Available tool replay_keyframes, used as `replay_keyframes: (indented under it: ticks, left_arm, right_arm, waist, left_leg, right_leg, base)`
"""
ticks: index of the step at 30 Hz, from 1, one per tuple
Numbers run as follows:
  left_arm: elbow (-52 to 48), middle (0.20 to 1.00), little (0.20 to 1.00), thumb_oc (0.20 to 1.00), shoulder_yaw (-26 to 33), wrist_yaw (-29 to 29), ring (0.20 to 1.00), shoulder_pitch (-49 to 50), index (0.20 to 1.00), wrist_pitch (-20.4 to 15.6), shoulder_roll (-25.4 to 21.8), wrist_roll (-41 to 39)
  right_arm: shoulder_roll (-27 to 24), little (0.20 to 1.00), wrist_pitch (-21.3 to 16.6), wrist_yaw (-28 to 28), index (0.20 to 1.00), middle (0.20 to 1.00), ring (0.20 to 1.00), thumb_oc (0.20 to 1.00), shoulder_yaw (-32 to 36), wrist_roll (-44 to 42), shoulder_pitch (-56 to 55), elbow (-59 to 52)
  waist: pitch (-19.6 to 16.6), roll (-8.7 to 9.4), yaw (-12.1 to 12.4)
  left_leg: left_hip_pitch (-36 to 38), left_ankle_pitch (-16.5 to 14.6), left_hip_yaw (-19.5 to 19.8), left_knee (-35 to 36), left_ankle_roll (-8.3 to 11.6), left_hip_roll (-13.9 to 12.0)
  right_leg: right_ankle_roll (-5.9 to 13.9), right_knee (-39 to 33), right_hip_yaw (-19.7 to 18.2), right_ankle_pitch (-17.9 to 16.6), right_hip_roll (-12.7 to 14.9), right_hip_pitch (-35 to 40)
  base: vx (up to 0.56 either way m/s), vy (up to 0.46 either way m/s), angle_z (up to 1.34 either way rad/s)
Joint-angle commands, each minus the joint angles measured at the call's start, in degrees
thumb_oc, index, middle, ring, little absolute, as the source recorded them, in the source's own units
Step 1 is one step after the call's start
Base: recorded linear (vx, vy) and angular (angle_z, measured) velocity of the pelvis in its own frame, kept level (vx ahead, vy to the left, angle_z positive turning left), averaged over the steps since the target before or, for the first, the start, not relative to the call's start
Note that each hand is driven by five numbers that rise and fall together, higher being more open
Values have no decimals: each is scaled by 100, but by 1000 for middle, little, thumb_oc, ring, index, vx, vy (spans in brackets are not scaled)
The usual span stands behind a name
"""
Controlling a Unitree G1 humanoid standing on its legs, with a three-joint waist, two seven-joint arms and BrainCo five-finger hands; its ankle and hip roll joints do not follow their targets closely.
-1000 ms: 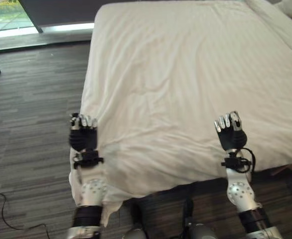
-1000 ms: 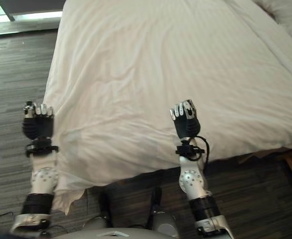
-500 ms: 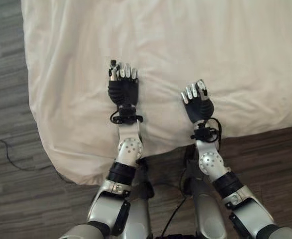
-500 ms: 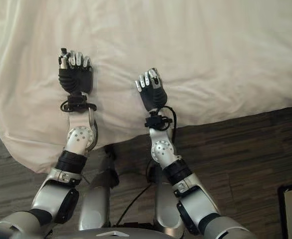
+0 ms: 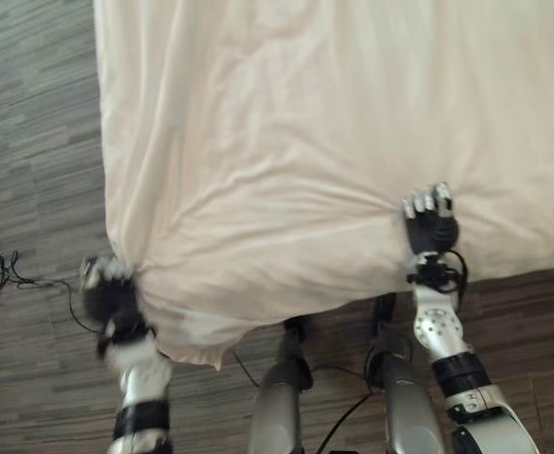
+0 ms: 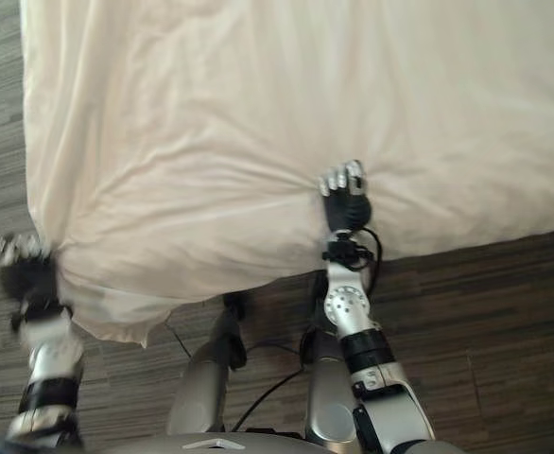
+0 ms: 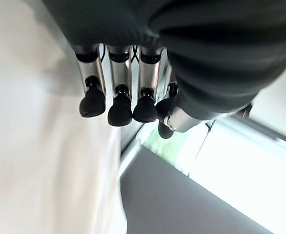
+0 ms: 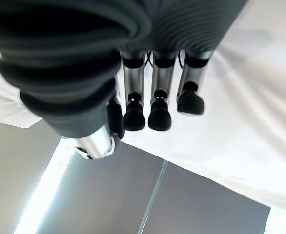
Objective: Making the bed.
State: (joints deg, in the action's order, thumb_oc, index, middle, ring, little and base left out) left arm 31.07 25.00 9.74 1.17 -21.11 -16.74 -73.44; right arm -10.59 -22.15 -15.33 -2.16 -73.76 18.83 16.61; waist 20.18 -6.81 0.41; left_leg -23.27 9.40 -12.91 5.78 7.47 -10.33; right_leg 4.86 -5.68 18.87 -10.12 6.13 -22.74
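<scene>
below, left robot hand (image 5: 107,295) curled, empty beside white duvet (image 5: 305,170) at bed corner; right robot hand (image 5: 430,219) curled, empty on duvet near its foot edge.

The left hand (image 5: 107,295) is held low at the left, its arm upright below it. The right hand (image 5: 431,223) is raised on a straight forearm. Fingers (image 8: 155,92) of both are curled, tips (image 7: 118,109) together.

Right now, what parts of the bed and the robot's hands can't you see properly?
- Left hand: blurred at the duvet corner in the eye views, so its fingers are unclear.
- Right hand: its dark cover hides part of the cloth beneath it.
- The duvet's far end: cut off by the eye views' top edge.
- Under the bed: covered by the duvet.
</scene>
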Motion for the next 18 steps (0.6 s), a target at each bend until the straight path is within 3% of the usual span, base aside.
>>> replay_keyframes:
  ticks: [1, 6, 12, 13, 14, 16, 18]
  left_arm:
    - [13, 200, 200, 200, -53, -49, 200, 37, 200, -197, -821, 629]
    - [71, 200, 200, 200, 603, -64, 200, 328, 200, -261, -1464, 1007]
    - [-556, 200, 200, 200, 642, 24, 200, 462, 200, -281, -1604, 1287]
    - [-647, 200, 200, 200, 602, 2, 200, 415, 200, -304, -1650, 1375]
    - [-721, 200, 200, 200, 584, -24, 200, 374, 200, -326, -1686, 1402]
    - [-985, 1000, 1000, 1000, 625, -58, 1000, 80, 1000, -374, -2067, 1423]
    - [-1285, 1000, 1000, 1000, 678, 17, 1000, -112, 1000, -443, -2351, 1280]
  right_arm:
    - [48, 200, -176, 535, 200, 200, 200, 200, 717, 194, -193, 209]
    - [-275, 200, -119, 630, 200, 200, 200, 200, 1271, 463, -594, 459]
    - [-277, 200, 129, 497, 200, 200, 200, 200, 1254, 709, -1094, 682]
    - [-290, 504, 199, 497, 504, 504, 504, 504, 1185, 813, -1142, 722]
    - [-314, 1000, 252, 505, 1000, 1000, 1000, 1000, 1123, 921, -1180, 732]
    - [-409, 1000, 480, 435, 1000, 1000, 1000, 1000, 866, 1281, -1356, 848]
    - [-467, 1000, 595, 401, 1000, 1000, 1000, 1000, 708, 1509, -1467, 877]
  waist:
    - [107, 468, 117]
    - [-48, 759, 196]
    - [-476, 1000, 133]
    - [-598, 1018, 98]
    - [-693, 1028, 79]
    - [-930, 1012, -32]
    - [-1064, 985, -90]
  left_leg:
    - [29, -564, -128, -78, 87, -35]
    - [247, -616, -5, -78, 124, -177]
    - [823, -761, -56, -78, 118, -223]
    - [951, -775, -92, -78, 119, -216]
    - [1063, -795, -104, -78, 102, -197]
    - [1438, -854, -145, -78, 69, -121]
    - [1670, -901, -185, -78, 41, -71]
  right_leg:
    - [729, 168, -68, 388, 751, -98]
    - [728, 117, 129, 502, 634, 295]
    - [707, 83, 76, 650, 552, 833]
    - [705, 87, 77, 661, 542, 935]
    - [694, 86, 70, 682, 536, 1041]
    - [675, 96, -2, 768, 524, 1341]
    - [676, 105, -38, 802, 527, 1526]
  base:
    - [6, 20, 36]
    - [14, -64, 28]
    - [67, -43, 5]
    - [64, 2, -11]
    - [92, 15, -10]
    - [107, 47, -14]
    - [53, 33, -19]
